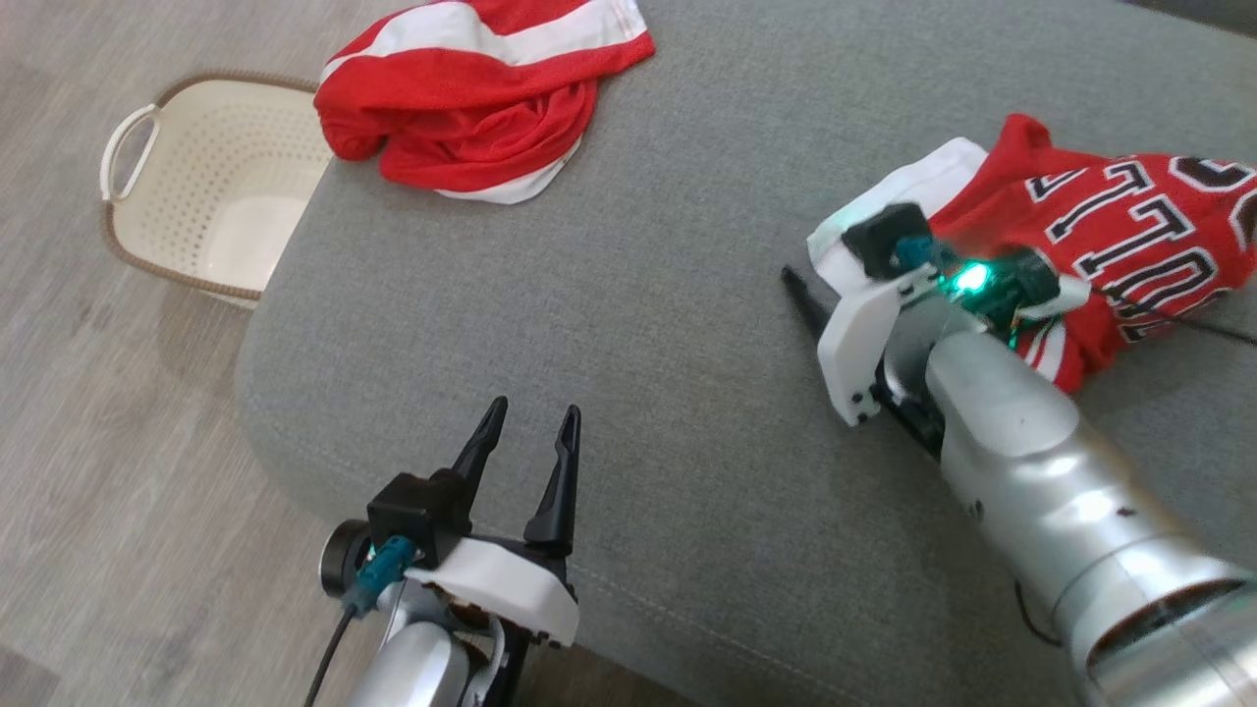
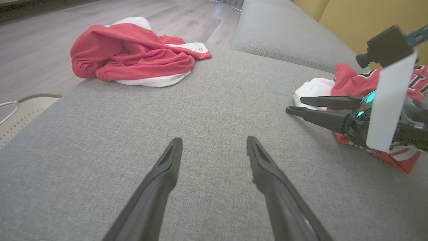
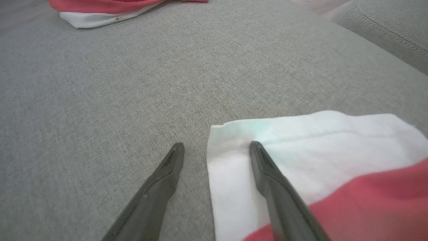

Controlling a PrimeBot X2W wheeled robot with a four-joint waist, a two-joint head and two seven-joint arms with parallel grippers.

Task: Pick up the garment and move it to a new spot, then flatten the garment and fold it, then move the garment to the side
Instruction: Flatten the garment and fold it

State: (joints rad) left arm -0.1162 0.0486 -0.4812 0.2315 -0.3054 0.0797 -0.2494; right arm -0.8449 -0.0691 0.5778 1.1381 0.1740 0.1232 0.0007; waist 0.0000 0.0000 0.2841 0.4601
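Observation:
A crumpled red jersey (image 1: 1129, 236) with black-and-white lettering and a white hem (image 3: 301, 140) lies at the right of the grey sofa seat (image 1: 668, 295). My right gripper (image 1: 815, 295) is open and low at that hem's left corner. In the right wrist view, the right gripper (image 3: 216, 147) straddles the hem's edge, with one finger over the white cloth and the other over bare sofa. The left gripper (image 1: 536, 410) hovers open near the seat's front edge, holding nothing. From the left wrist, the left gripper (image 2: 214, 140) points across bare cushion, and the right gripper (image 2: 294, 105) shows beside the jersey (image 2: 347, 83).
A second red-and-white garment (image 1: 471, 98) lies bunched at the seat's far left corner (image 2: 133, 53). A cream perforated laundry basket (image 1: 196, 177) stands on the wooden floor left of the sofa. A back cushion (image 2: 284, 33) rises behind the seat. Bare seat lies between the two garments.

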